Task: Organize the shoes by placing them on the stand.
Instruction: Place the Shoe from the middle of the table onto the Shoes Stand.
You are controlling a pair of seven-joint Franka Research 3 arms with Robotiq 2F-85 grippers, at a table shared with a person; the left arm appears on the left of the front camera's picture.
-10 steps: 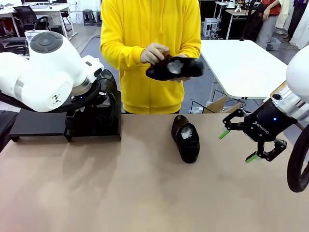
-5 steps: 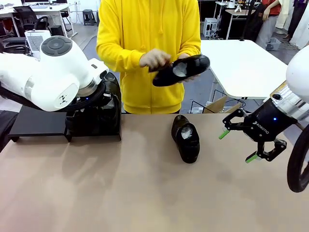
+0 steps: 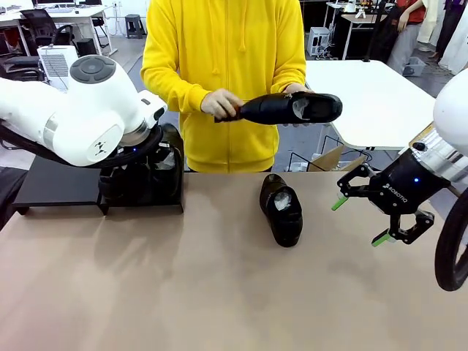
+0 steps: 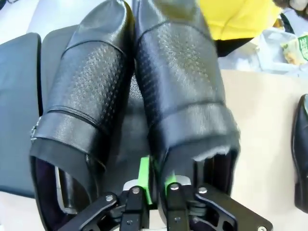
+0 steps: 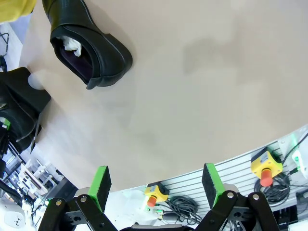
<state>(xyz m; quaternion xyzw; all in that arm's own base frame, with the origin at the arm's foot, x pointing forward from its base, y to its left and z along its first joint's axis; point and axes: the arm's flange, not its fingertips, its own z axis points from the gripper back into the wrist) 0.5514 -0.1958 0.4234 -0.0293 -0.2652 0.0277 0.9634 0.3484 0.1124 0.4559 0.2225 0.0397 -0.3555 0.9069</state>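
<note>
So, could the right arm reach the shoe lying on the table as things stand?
Probably yes: the right gripper hangs open beside the shoe, with bare table between them; the person holds another shoe up above.

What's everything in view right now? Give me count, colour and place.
shoes on the stand: two, black, side by side.
shoe on the table: one, black, middle, white paper inside.
held shoe: one, black, above the far edge.
stand: one, black, table's far left.
table: one, tan.
emergency-stop buttons: two, red on yellow, rail by the table edge.
person's hands: one holding the shoe, the other a brush against it.
left gripper: jaws narrow at one stand shoe's heel; grip unclear.
right gripper: open, over the table's right side.
</note>
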